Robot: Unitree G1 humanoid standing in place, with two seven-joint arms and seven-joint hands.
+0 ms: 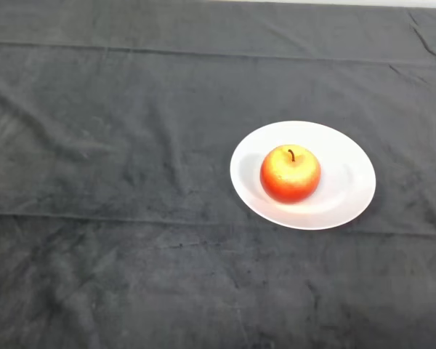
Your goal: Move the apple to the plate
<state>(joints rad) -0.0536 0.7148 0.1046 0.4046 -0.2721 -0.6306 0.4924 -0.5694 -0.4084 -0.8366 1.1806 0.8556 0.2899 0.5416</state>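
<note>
A red and yellow apple (290, 173) with a dark stem stands upright on a white round plate (347, 200), a little left of the plate's middle. The plate lies on the dark cloth to the right of the table's centre.
The dark wrinkled cloth (116, 182) covers the whole table. A fold line runs across it near the far edge and another runs across just below the plate.
</note>
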